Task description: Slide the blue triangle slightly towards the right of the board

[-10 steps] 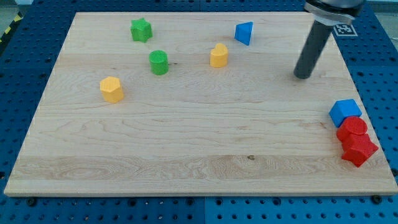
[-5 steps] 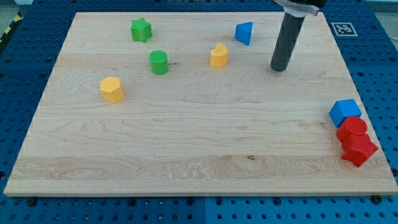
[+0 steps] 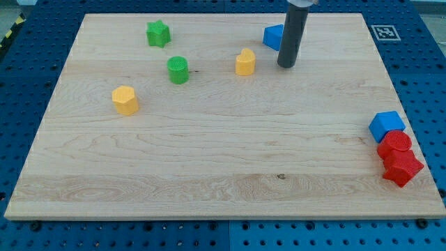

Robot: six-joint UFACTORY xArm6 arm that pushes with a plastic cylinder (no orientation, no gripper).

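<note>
The tabletop (image 3: 223, 160) is pale wood with a fine lengthwise grain, set on a deep blue pegboard base (image 3: 28, 63) dotted with holes. On it lie a blue triangle (image 3: 272, 36), a blue cube (image 3: 385, 125), a green star (image 3: 158, 33), a green cylinder (image 3: 178, 70), two yellow blocks (image 3: 244, 62) (image 3: 125, 100), and two red blocks (image 3: 395, 143) (image 3: 403, 167). The rod ending in my tip (image 3: 285, 66) is dark grey, almost black, and a black-and-white square marker (image 3: 384, 31) sits on the base.

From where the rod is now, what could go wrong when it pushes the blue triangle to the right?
1. My tip rests right of and below the blue triangle, so a push from here would likely send it left.
2. Circling to its left side may clip the yellow block nearby.
3. The rod hides the triangle's right part, so contact is hard to judge.
</note>
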